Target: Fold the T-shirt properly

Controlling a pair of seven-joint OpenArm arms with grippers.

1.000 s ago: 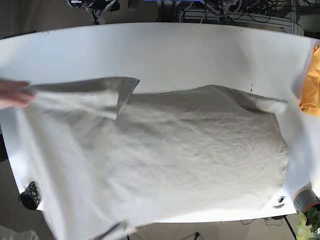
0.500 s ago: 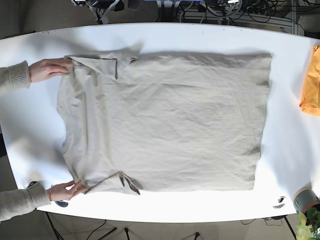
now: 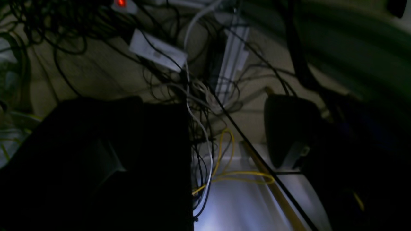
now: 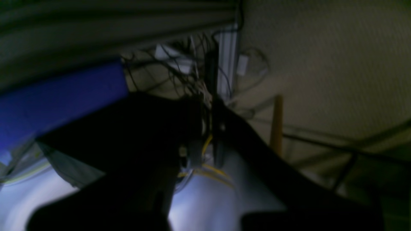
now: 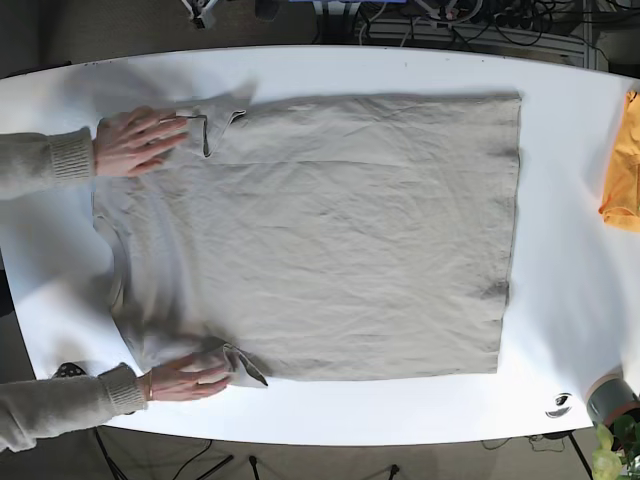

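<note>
A beige-grey T-shirt lies spread flat on the white table, its neck to the left and its hem to the right. A person's hands press on it: one hand on the far sleeve, the other hand on the near sleeve, both sleeves partly tucked over. The tip of one gripper shows at the top edge of the base view. The left gripper and the right gripper appear as dark silhouettes in their wrist views, facing cables and floor behind the table, with nothing visibly held.
An orange cloth lies on the table at the picture's right edge. A grey round object and a plant stand at the lower right corner. Cables and power strips lie on the floor behind the table.
The T-shirt went from billowing to lying flat, then was pulled slightly leftward and up. The person's hands moved from its shoulder edges onto both sleeves.
</note>
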